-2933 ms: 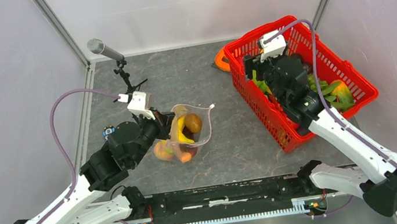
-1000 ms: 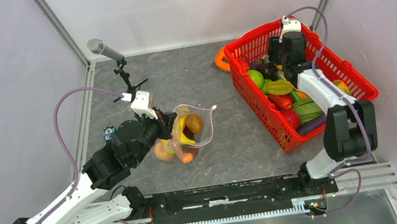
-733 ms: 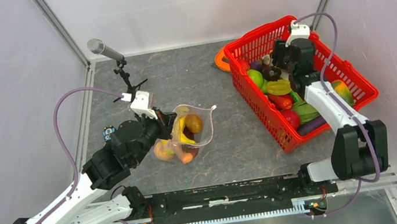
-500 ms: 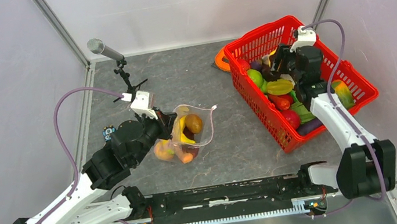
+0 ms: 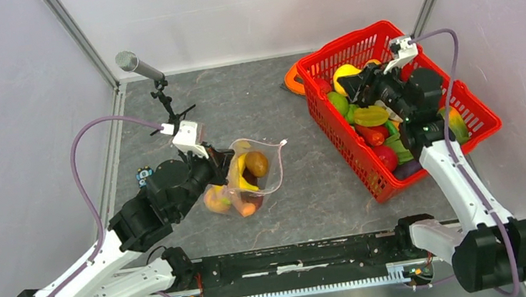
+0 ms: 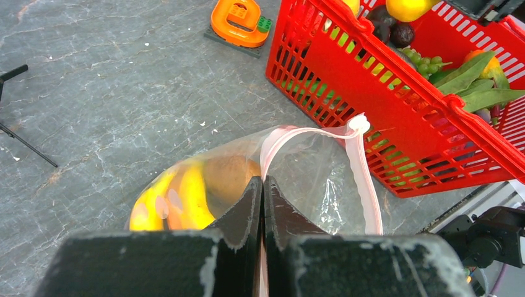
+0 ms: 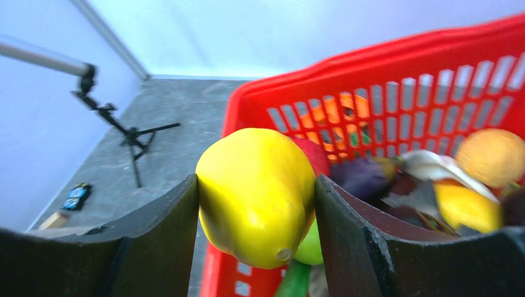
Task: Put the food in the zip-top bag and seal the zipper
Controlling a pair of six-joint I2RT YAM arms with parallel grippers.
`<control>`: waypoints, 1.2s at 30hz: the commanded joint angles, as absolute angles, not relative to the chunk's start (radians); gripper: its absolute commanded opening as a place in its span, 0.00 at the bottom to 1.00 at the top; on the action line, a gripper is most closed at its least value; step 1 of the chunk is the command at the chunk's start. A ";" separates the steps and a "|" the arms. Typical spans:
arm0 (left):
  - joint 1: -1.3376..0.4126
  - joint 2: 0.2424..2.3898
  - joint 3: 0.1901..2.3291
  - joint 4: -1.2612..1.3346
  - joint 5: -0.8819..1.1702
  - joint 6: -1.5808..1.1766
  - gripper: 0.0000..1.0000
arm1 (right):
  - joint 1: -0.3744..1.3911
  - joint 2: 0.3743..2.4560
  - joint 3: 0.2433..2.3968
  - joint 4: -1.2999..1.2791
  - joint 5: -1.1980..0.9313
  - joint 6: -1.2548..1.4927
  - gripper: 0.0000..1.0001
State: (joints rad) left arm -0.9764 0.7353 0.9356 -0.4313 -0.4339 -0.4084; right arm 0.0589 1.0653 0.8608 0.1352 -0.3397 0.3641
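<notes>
The step in hand is carrying one more piece of food to the bag. The right end effector (image 7: 255, 207) grips a yellow fruit (image 5: 345, 75) (a lemon or a pear, by its shape), its jaws spread wide by the fruit's girth. It holds the fruit above the far end of the red basket (image 6: 384, 117), where the other pieces lie. The left end effector (image 6: 263, 189) is pinched narrow on the pink zipper (image 6: 366, 179), propping the mouth of the bag (image 6: 316, 185) open. The bag rests on the bench (image 5: 311, 180), with bare bench between it and the basket. A banana (image 6: 179, 195) and a kiwi (image 6: 226, 176) already sit inside.

Next, I judge, the right arm must clear the basket wall, cross to the bag and bring the fruit over the loop of the zipper. It should let go only once the fruit is within the mouth. The opening looks tight for so bulky a fruit. Sealing is not yet begun.
</notes>
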 commanded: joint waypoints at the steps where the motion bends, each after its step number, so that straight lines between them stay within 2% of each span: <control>1: -0.972 0.718 0.936 -0.370 -0.426 -0.434 0.07 | 0.068 1.015 0.821 0.327 -0.550 0.443 0.39; 14: -0.972 0.715 0.931 -0.364 -0.417 -0.447 0.07 | 0.308 0.961 0.874 0.288 -0.717 0.328 0.40; 23: -0.972 0.730 0.935 -0.353 -0.407 -0.449 0.07 | 0.448 0.901 0.867 0.355 -0.845 0.293 0.39; 36: -0.971 0.731 0.943 -0.352 -0.413 -0.446 0.07 | 0.725 0.995 0.958 0.102 -0.655 0.042 0.39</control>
State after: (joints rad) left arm -0.9764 0.7334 0.9226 -0.4080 -0.4088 -0.4202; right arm 0.6468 0.9649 0.8856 0.1848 -0.7422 0.1509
